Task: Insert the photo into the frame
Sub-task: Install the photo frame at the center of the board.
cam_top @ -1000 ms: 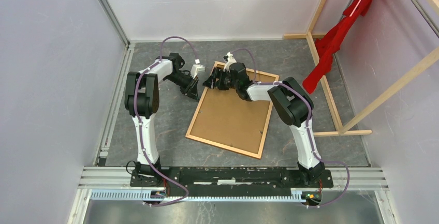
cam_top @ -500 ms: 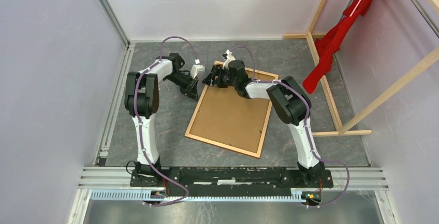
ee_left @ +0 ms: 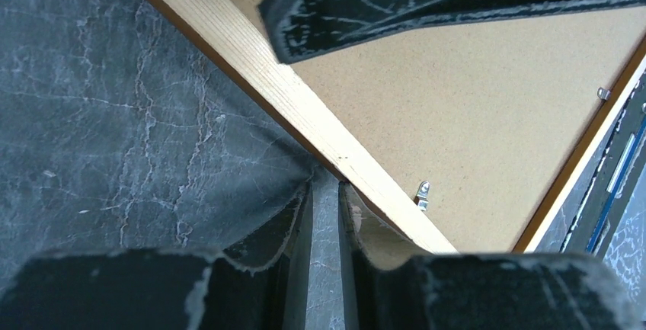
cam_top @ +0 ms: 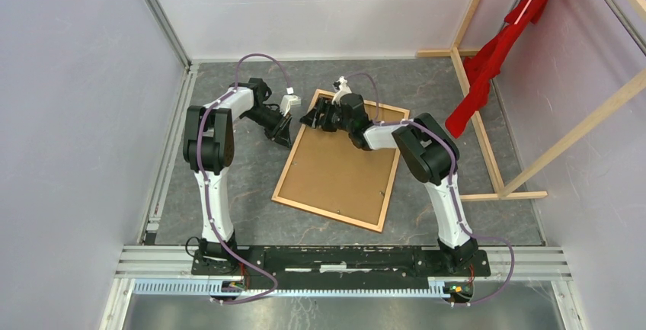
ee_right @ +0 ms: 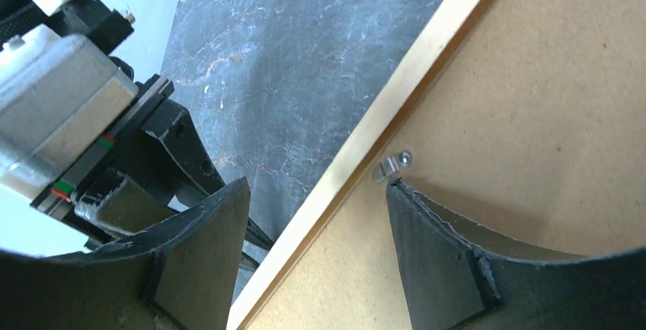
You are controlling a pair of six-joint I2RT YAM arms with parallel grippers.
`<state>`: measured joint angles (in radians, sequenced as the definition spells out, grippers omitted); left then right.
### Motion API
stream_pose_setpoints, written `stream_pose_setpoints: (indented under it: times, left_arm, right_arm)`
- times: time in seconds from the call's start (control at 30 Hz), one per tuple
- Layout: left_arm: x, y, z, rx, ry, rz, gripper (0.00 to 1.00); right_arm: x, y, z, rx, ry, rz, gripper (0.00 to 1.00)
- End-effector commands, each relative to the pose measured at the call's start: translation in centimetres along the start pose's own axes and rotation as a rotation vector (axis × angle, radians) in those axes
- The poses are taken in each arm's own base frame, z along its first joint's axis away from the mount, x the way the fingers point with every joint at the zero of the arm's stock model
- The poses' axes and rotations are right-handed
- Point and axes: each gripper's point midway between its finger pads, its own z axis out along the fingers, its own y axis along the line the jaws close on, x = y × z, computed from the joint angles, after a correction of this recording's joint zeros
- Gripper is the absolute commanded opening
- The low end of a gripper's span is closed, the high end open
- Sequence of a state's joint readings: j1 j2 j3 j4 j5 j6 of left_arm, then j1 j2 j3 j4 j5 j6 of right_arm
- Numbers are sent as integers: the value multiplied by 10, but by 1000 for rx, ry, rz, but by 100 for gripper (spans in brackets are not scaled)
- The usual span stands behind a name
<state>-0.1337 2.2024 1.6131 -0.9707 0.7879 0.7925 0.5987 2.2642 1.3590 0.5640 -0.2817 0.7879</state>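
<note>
— Though set narrow, with only a slit of table (ee_left: 114,116) showing through, grips nothing, that left gripper (ee_left: 325,193); leans one finger against the outer edge of the frame (ee_left: 251,71). Any danger there?
— If pushed harder, could shove the frame sideways, or ride up over the wood and skid off.
— And past those fingertips?
— Frame lying face down, filled by a brown board (ee_left: 472,101). No sign of the photo; perhaps beneath the board, impossible to tell.
— Then the right gripper (ee_right: 316,185)?
— Spread wide, empty, straddling the frame's rail: one finger over table, the other over the board, tip right beside a small metal clip (ee_right: 390,165).
— Worst case?
— Could slip off the clip, bend it, or gouge the board. If closed now, would pinch the rail instead of turning the clip.
</note>
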Motion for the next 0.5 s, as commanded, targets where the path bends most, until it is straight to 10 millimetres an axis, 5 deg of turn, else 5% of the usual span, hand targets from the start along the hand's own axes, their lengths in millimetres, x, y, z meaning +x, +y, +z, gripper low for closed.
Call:
stream_pose_setpoints:
  times: [0.0,0.47]
  left_arm:
    - [3,-4,5,21,13,48,26]
    - [2,-6,5,24,11,49,26]
  right_arm:
    - [18,-9,-14,52,18,37,73]
    - [12,-5,0,38,26,48,74]
